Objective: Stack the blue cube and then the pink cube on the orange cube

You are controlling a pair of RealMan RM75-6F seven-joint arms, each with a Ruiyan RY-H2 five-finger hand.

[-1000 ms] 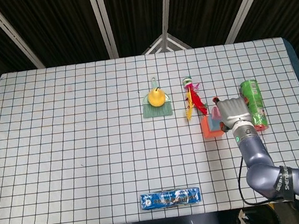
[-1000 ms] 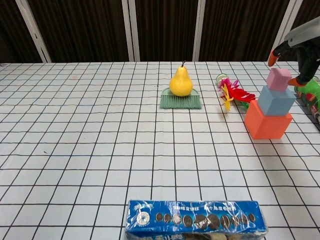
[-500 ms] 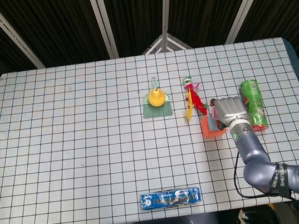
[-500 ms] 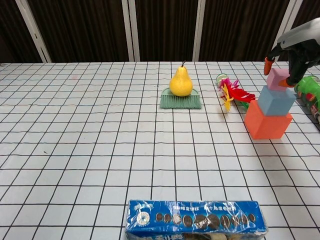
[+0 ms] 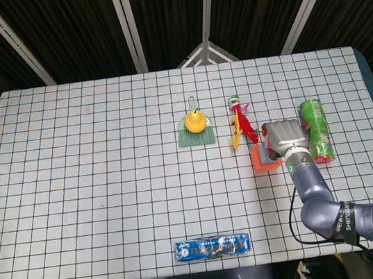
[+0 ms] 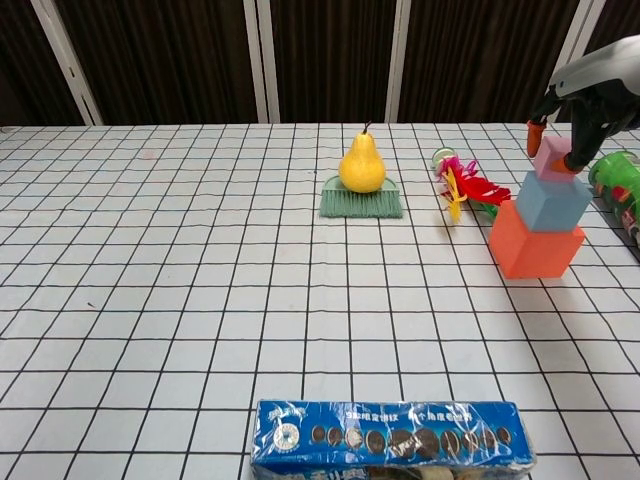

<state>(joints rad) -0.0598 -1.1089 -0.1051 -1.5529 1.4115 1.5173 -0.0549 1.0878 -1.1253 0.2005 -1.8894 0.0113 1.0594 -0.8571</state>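
Observation:
In the chest view the orange cube (image 6: 535,242) stands on the table at the right, with the blue cube (image 6: 552,203) on it. The pink cube (image 6: 551,158) sits on the blue one. My right hand (image 6: 588,85) comes down from above and pinches the pink cube. One orange fingertip (image 6: 533,135) is at its left side and another (image 6: 572,158) at its right. In the head view my right hand (image 5: 286,136) covers most of the stack, and only part of the orange cube (image 5: 263,163) shows. My left hand shows only its fingertips, at the far left edge of the head view.
A green can (image 6: 620,182) lies right of the stack, close to the hand. A red and yellow feathered toy (image 6: 462,185) lies just left of it. A pear (image 6: 363,163) rests on a green brush (image 6: 362,204) at mid-table. A blue box (image 6: 392,437) lies at the near edge.
My right hand has shifted left over the stack and its fingertips have drawn in from apart onto the pink cube's sides. The pink cube has nudged slightly left.

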